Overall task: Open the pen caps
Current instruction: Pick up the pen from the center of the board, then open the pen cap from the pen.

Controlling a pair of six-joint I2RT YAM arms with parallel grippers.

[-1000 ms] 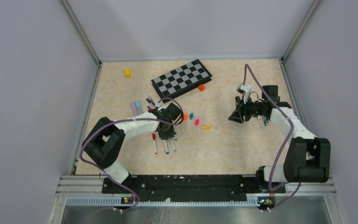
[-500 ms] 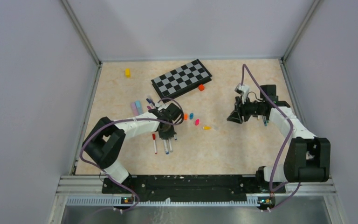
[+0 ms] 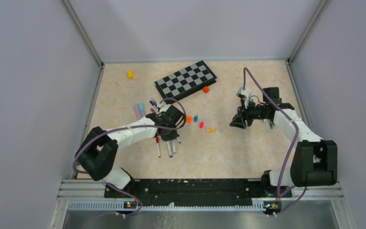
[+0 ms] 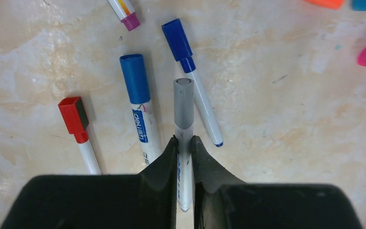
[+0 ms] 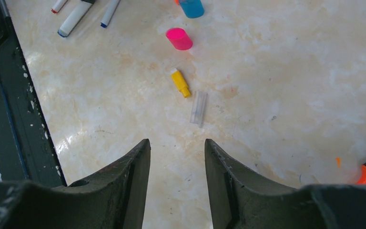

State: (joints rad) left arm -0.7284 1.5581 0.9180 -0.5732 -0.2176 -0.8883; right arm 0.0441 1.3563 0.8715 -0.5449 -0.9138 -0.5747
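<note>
My left gripper [image 4: 184,140] pinches the grey-capped pen [image 4: 183,102] — cap not yet off; my right gripper [image 5: 177,155] gapes empty; a pink cap [image 5: 179,38] lies loose, others wait.

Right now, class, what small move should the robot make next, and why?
Probably lift the grey-capped pen toward the right gripper. The left gripper is shut on its white barrel, the grey cap is on, and the right gripper hangs open and empty.
</note>
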